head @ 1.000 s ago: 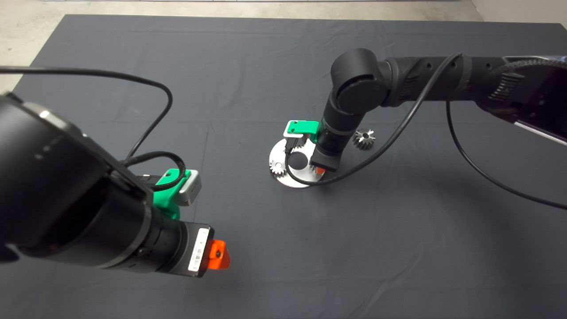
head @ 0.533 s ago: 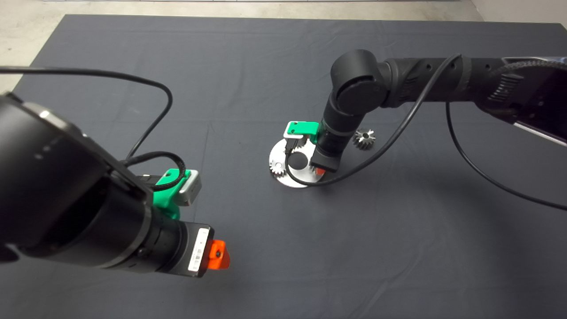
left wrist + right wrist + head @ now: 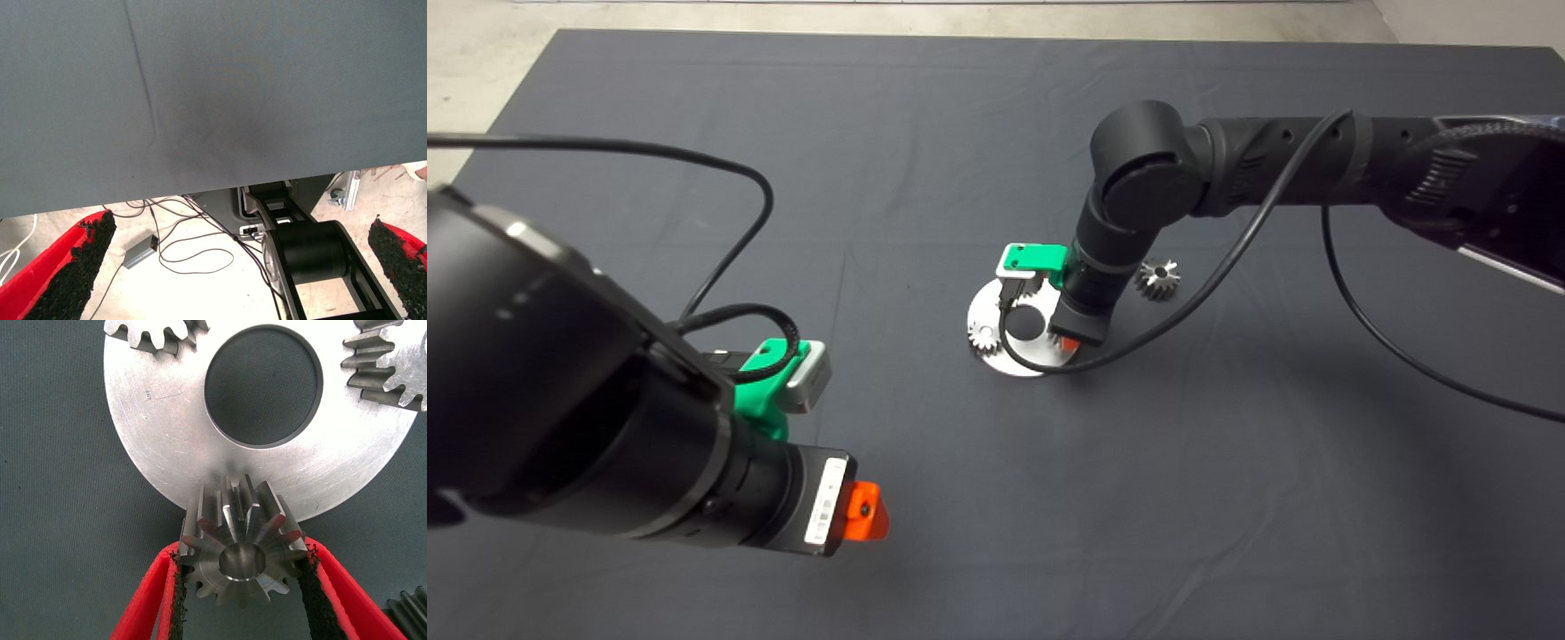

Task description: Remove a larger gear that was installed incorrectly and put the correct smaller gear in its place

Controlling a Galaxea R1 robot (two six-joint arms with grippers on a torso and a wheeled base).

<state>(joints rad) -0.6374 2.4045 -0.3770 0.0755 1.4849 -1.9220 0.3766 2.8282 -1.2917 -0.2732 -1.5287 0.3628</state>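
Note:
In the right wrist view my right gripper is shut on the smaller gear, one black pad pressed against each side of it. The gear is upright at the near rim of the round silver plate, beside the plate's large centre hole. In the head view this gripper points down at the plate, and the smaller gear is hidden under the wrist. The larger gear, with long flared teeth, lies on the mat to the right of the plate. Its edge also shows in the right wrist view.
Two small pale gears sit on the plate, one at its left rim and one at its back rim. My left gripper hangs parked at the lower left, open over the mat's edge, with cables and floor below.

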